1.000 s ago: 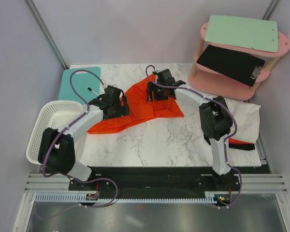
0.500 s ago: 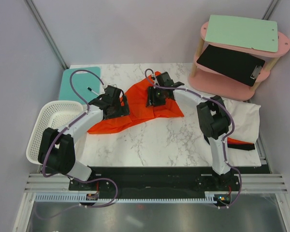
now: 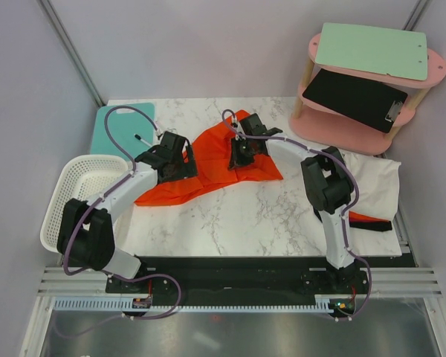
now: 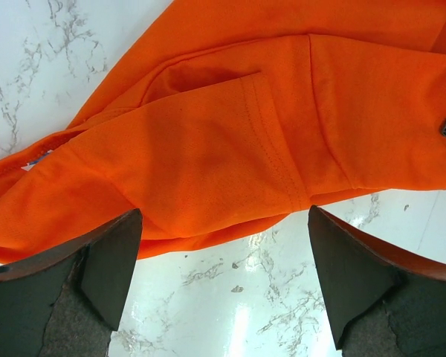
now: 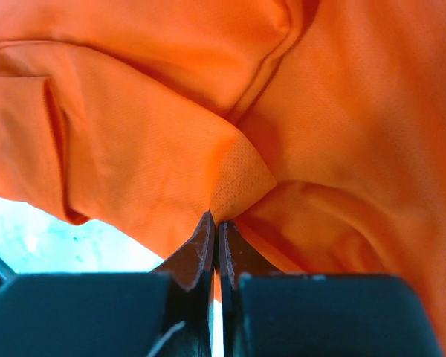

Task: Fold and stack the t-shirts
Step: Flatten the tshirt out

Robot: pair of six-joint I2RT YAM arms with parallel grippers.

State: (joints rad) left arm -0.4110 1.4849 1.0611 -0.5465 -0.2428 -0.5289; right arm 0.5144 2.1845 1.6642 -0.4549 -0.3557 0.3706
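Orange-red and crumpled, the orange-red soft cloth t-shirt [image 3: 221, 169] lies spread on the white marble table [image 3: 260, 216], towards the far half, between the two arms. We see it bunched into loose folds rather than flat, one pointed corner reaching right and a long edge trailing towards the left.

The left gripper [image 3: 175, 161] sits over the shirt's left part. In its wrist view the left gripper [image 4: 223, 223] is spread wide, its dark fingers [image 4: 108, 260] well apart, with a stitched hem of the shirt [image 4: 230, 141] and bare marble showing between them. We see nothing in its grasp.

The right gripper [image 3: 240, 152] is at the shirt's far middle. From its wrist view the right gripper [image 5: 215, 227] is pinched tight on a small raised fold of the shirt [image 5: 134, 149], the cloth rising to a peak at the fingertips.

Left of the table stands a white latticed plastic basket [image 3: 65, 195], with a flat teal mat [image 3: 113, 132] beyond it. To the right lies a large white cloth sheet [image 3: 377, 180], and at its near edge we make out a sliver of orange-red cloth [image 3: 366, 217]. A pink two-tier shelf [image 3: 334, 132] stands at the far right.
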